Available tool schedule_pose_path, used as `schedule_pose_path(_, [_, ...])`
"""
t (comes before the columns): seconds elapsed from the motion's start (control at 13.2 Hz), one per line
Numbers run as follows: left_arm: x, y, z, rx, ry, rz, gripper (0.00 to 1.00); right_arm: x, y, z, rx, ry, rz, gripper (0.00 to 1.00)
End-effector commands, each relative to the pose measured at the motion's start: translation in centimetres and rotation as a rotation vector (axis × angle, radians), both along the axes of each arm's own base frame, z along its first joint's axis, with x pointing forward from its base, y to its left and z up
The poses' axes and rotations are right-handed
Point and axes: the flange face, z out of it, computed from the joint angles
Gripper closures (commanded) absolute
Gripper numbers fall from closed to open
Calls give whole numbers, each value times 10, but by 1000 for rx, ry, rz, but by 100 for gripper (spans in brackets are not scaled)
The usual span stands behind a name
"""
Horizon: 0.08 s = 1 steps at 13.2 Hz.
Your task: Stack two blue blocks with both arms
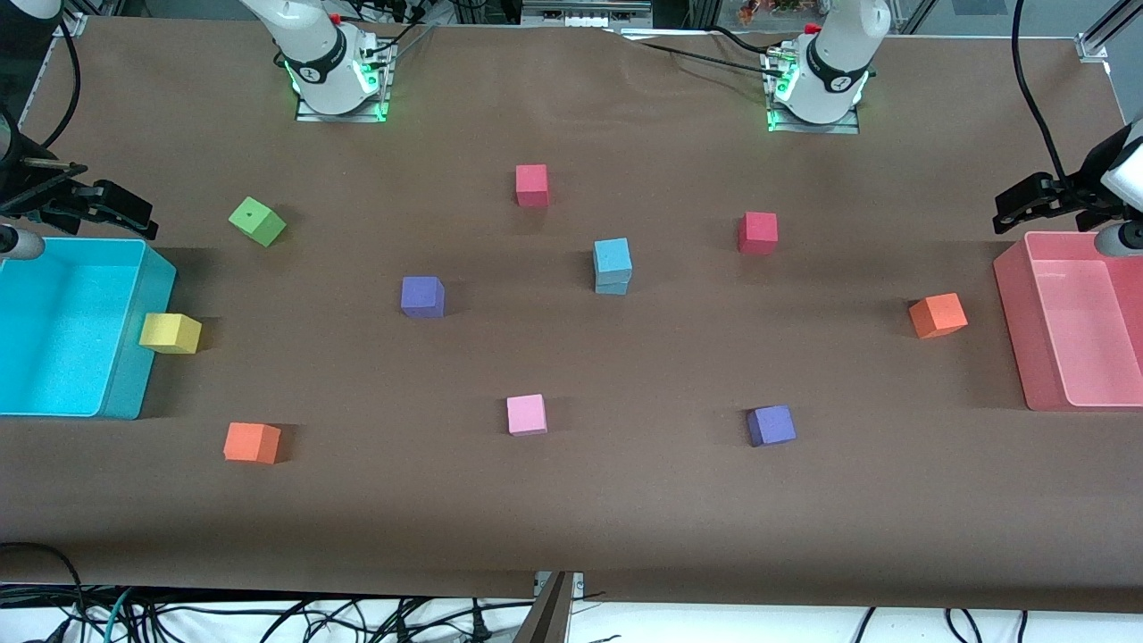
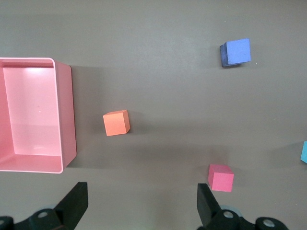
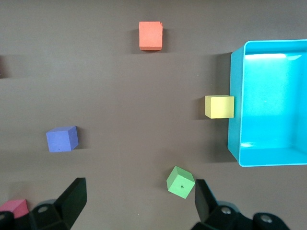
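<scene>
The two blue blocks stand stacked in the middle of the table, the upper one (image 1: 613, 257) resting slightly askew on the lower one (image 1: 613, 286). A sliver of the stack (image 2: 304, 152) shows at the edge of the left wrist view. My left gripper (image 1: 1013, 210) (image 2: 141, 203) hangs open and empty over the table beside the pink bin. My right gripper (image 1: 134, 214) (image 3: 139, 200) hangs open and empty by the cyan bin, near the green cube (image 3: 180, 182). Both arms wait at their ends of the table.
A cyan bin (image 1: 125, 375) sits at the right arm's end and a pink bin (image 1: 1018, 330) at the left arm's end. Loose cubes lie around: red (image 1: 532, 185) (image 1: 757, 232), purple (image 1: 422, 296) (image 1: 771, 425), pink (image 1: 526, 414), orange (image 1: 938, 315) (image 1: 252, 443), yellow (image 1: 171, 333).
</scene>
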Motion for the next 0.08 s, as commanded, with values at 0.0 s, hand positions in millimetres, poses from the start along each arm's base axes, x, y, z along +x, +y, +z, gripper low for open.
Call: schedule_pose_path(0.0, [0,1,4,-23,-15,10,0,-7,3,3,10,-14,-12,0])
